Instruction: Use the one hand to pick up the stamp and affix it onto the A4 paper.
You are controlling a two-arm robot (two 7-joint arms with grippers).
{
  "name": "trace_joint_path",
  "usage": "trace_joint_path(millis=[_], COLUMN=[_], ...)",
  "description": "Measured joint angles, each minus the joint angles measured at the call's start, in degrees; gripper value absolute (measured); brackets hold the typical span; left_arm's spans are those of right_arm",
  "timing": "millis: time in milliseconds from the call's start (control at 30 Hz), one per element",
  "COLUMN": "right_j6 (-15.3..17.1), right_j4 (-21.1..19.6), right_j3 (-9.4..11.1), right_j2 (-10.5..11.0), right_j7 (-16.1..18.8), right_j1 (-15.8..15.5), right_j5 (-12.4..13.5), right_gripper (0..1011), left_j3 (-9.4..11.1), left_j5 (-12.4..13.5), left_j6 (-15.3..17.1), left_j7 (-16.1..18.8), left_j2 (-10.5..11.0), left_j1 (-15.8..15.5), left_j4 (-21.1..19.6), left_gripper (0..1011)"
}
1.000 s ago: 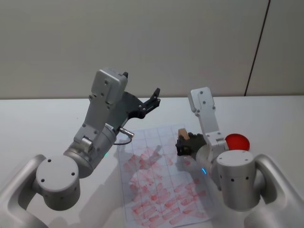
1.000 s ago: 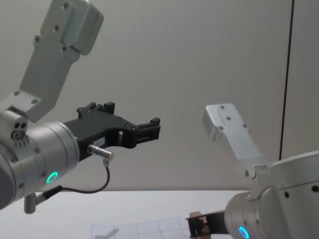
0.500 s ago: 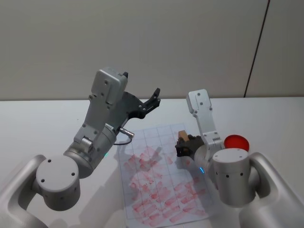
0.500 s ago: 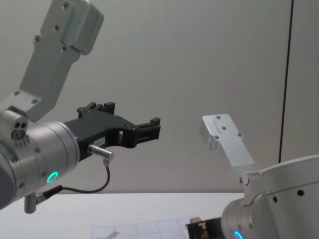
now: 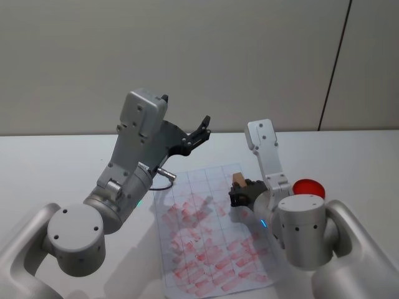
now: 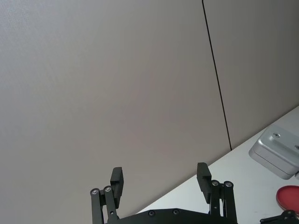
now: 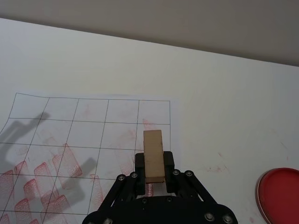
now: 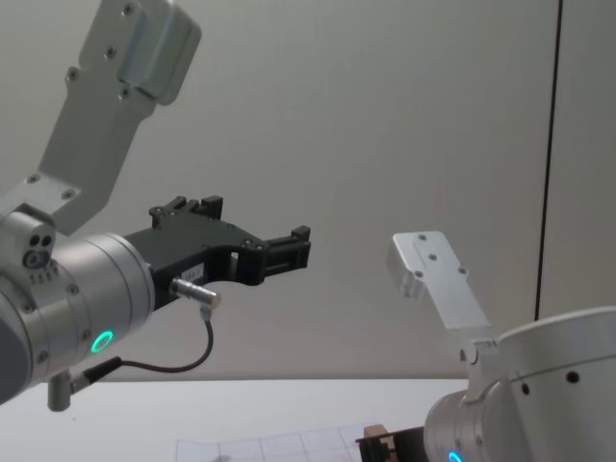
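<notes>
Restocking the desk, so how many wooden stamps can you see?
1. The stamp is clamped in the right gripper, by the paper's far right corner. The left gripper is empty. Others could hide behind the arms.

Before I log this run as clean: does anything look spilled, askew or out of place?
The A4 paper carries reddish marks that overlap and tilt across its grid lines, and faint red smudges dot the table between it and the ink pad. The right claw holds the stamp; the left claw idles raised.
</notes>
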Motion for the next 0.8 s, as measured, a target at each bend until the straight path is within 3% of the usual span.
trace_joint_path(millis=[367,667,800], right_j6=[-0.64,-1.31,-1.89], right_j4=[-0.34,-4.48,-8.49], right_j3=[0.31,0.47,0.67], right_j2=[-0.08,0.45,0.84], right_j7=[-0.03,0.04,0.0], right_j1=[-0.37,-1.85,-2.59], right_j5=[0.49,0.61,0.56], right_gripper=[214,214,214], left_j3=[0.0,0.0,0.0], left_j5=[0.0,0.0,0.0], left_j6=[0.0,0.0,0.0], left_j7=[0.0,0.0,0.0], left_j2=[0.0,0.0,0.0], left_j1=[0.0,0.0,0.0], left_j4=[0.0,0.0,0.0], left_gripper=[1001,1001,1001])
